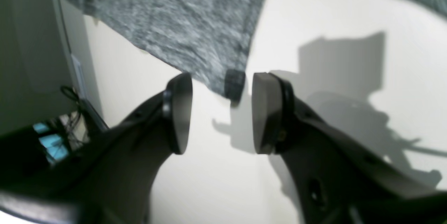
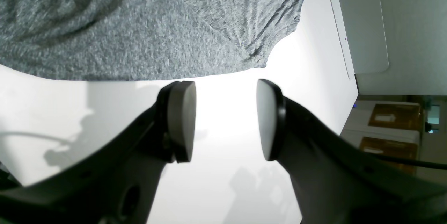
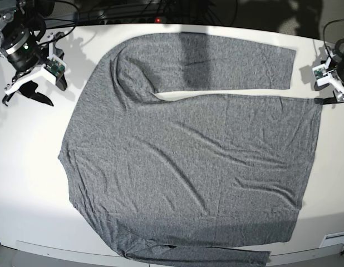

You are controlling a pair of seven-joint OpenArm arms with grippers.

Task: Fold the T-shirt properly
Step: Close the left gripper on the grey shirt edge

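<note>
Large heather-grey long-sleeved knit T-shirt (image 3: 188,167) lies spread flat across white worktop (image 3: 27,183), wrinkled, 1 sleeve folded along the top, another along the bottom edge. Left claw (image 1: 221,112) open, empty, just beside a bottom hem corner. Right claw (image 2: 226,119) open, empty, above bare worktop near the shirt's edge

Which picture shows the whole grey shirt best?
The base view: the T-shirt lies spread out on the table, with both sleeves visible. The left wrist view catches only one corner; the right wrist view shows only a wrinkled edge.
</note>
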